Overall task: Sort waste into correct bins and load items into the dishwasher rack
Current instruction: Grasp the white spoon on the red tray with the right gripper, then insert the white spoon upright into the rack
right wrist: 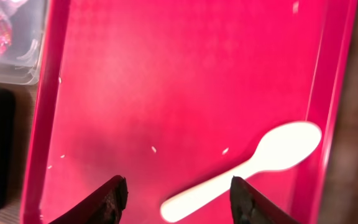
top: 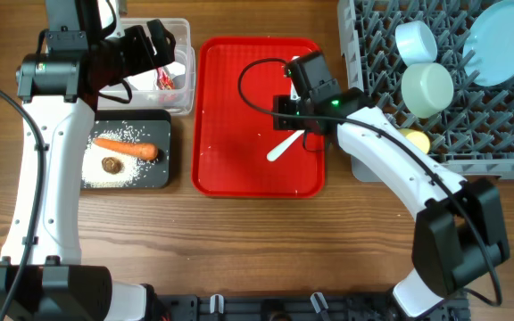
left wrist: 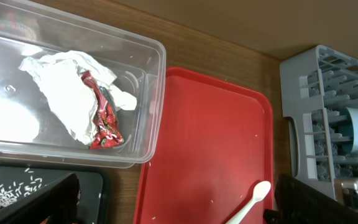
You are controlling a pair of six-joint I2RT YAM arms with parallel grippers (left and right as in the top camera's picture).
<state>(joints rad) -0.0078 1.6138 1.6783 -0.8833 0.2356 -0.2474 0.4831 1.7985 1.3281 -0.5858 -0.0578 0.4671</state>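
The white spoon (right wrist: pixel 253 165) lies flat on the red tray (top: pixel 239 134), close to the rim on the rack's side, with its bowl end nearest that rim and its handle slanting back toward the tray's middle. The right jaws hang over it, spread apart and pinching nothing; in the right wrist view the two dark fingers (right wrist: pixel 114 196) stand either side of the handle's tip, and whether they touch the tray cannot be told. A few stray rice grains (right wrist: pixel 153 149) dot the red surface near the spoon. The left jaws sit over the clear tub (left wrist: pixel 148 93) at the far left of the counter (top: pixel 239 241), spread as wide as they go and empty. Inside the tub lie the crumpled napkin (left wrist: pixel 64 87) and the red wrapper (left wrist: pixel 104 118), touching (the wrapper is tucked against the napkin's edge). Just in front of the tub, the black tray (top: pixel 159 176) holds the carrot piece (top: pixel 125 148), the brown lump (top: pixel 111 165) beside it and a scatter of white rice (top: pixel 119 134). To the right of the red tray, the grey rack (top: pixel 471 134) carries the blue plate (top: pixel 502 40) leaning on edge, the blue bowl (top: pixel 415 37), the green bowl (top: pixel 427 86) and the yellow cup (top: pixel 415 140), the cup partly hidden by the right arm (top: pixel 391 165).
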